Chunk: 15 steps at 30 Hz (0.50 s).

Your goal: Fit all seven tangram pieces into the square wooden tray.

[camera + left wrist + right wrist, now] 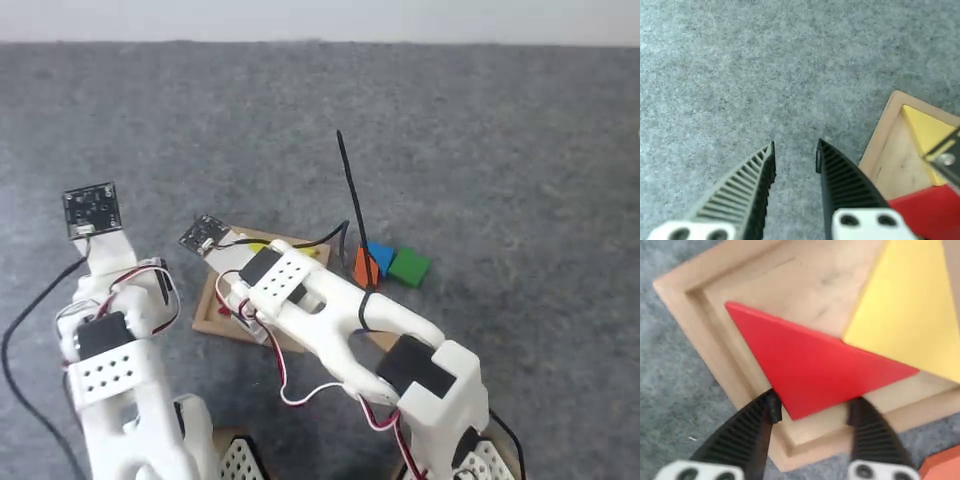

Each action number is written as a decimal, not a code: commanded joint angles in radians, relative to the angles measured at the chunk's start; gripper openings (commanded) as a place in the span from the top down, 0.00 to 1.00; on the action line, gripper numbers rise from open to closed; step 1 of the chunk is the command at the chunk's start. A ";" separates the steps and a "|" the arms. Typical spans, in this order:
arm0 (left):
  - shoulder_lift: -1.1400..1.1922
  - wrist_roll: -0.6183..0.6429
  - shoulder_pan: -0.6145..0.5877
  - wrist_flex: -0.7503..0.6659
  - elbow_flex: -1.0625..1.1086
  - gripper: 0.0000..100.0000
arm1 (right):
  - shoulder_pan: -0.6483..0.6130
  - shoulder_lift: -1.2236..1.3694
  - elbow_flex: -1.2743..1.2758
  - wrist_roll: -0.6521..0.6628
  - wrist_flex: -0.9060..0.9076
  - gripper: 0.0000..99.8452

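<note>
Left gripper hangs open and empty over grey carpet, just beside the square wooden tray. Right gripper is closing on a corner of the red triangular piece, which lies inside the tray against the yellow triangular piece. The overhead camera adds an orange piece, a blue piece and a green piece on the carpet to the tray's right.

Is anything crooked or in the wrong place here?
Yes. The red triangle sits slightly crooked in the wooden tray, with bare wood between it and the wall. The orange piece, blue piece and green piece lie outside on the carpet.
</note>
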 commanded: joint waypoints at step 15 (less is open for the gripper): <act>-0.025 -0.008 0.008 -0.026 -0.004 0.87 | 0.038 -0.268 0.140 -0.051 -0.180 0.99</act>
